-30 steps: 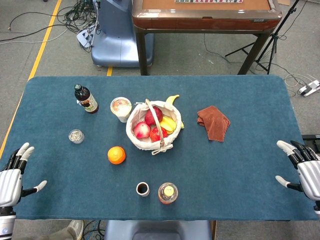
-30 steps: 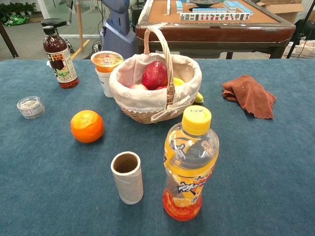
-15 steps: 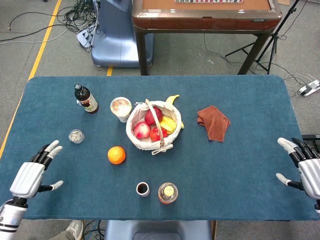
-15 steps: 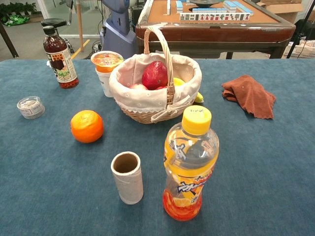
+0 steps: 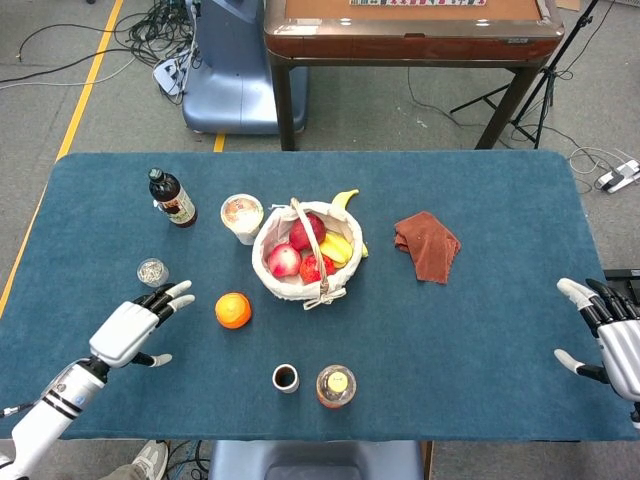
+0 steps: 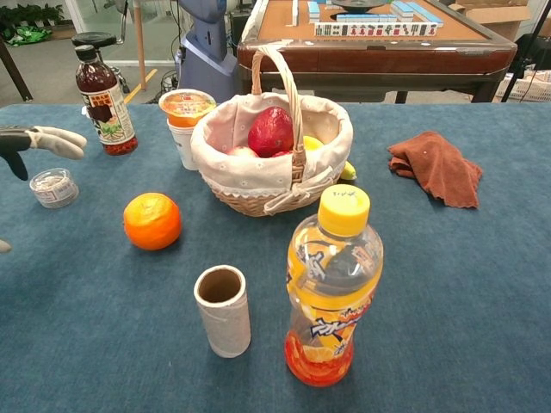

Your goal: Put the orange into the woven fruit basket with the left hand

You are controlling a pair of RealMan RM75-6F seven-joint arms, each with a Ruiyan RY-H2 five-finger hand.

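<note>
The orange (image 5: 233, 310) (image 6: 152, 221) lies on the blue table, left of and nearer than the woven fruit basket (image 5: 275, 238) (image 6: 258, 185), which holds red fruit and bananas. My left hand (image 5: 135, 324) hovers open to the left of the orange, fingers spread and pointing toward it, a short gap away. In the chest view only its fingertips (image 6: 52, 139) show at the left edge. My right hand (image 5: 612, 336) stays open at the table's right edge, holding nothing.
A dark bottle (image 5: 172, 198), a lidded cup (image 5: 242, 216) and a small clear jar (image 5: 152, 271) stand left of the basket. A cardboard tube (image 5: 285, 378) and an orange-drink bottle (image 5: 336, 385) stand near the front edge. A brown cloth (image 5: 427, 245) lies right of the basket.
My left hand has moved from the table's left front corner to the right and forward, closing in on the orange. The right hand has barely shifted.
</note>
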